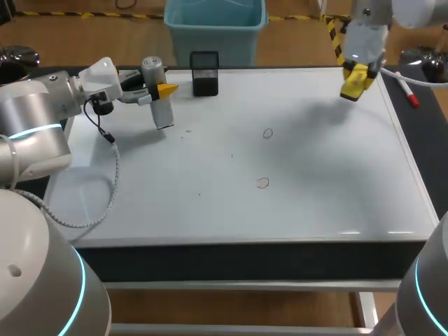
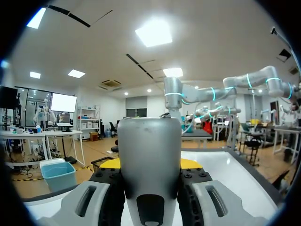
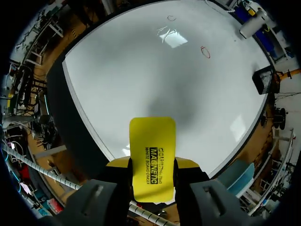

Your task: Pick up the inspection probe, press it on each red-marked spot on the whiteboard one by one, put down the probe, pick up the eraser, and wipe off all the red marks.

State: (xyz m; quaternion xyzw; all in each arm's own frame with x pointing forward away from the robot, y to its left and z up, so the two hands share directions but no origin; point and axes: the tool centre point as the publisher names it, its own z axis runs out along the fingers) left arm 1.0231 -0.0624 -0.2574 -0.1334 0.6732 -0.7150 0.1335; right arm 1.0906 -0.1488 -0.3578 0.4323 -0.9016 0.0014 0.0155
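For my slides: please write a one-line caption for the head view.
Left gripper holds the probe, right gripper holds the yellow eraser, at a whiteboard bearing two red marks.

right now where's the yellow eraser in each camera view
head view: the eraser is in the right gripper, over the far right corner of the whiteboard.
left wrist view: not in it; the probe fills the middle.
right wrist view: the eraser sticks out ahead between the jaws, above the whiteboard.
shared landmark: the red circles on the board, also seen ahead in the right wrist view.
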